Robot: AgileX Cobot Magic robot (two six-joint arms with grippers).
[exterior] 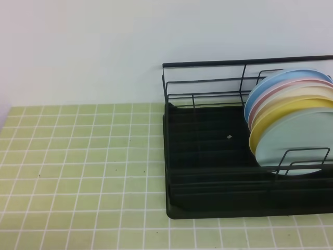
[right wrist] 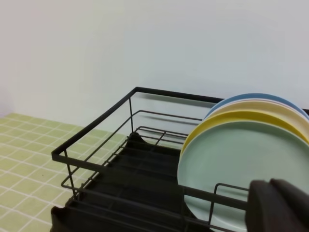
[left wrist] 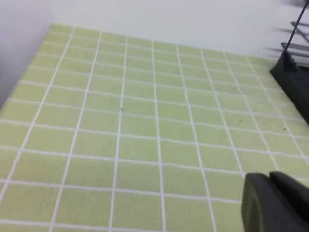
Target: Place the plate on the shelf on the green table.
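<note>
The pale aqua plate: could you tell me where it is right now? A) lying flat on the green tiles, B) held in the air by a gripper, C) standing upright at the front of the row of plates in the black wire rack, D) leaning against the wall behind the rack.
C: the pale aqua plate stands on edge in the black wire rack, directly in front of the yellow plate.

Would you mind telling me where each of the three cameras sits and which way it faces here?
Exterior high: above the front, looking down at the green table and the shelf; no robot part shows.
Left wrist: low over bare tiles, facing the wall; the left gripper shows at lower right.
Right wrist: beside the shelf's front, facing the wall and the plate; the right gripper shows at bottom right.
Shared: exterior and right wrist both show the stacked plates.
</note>
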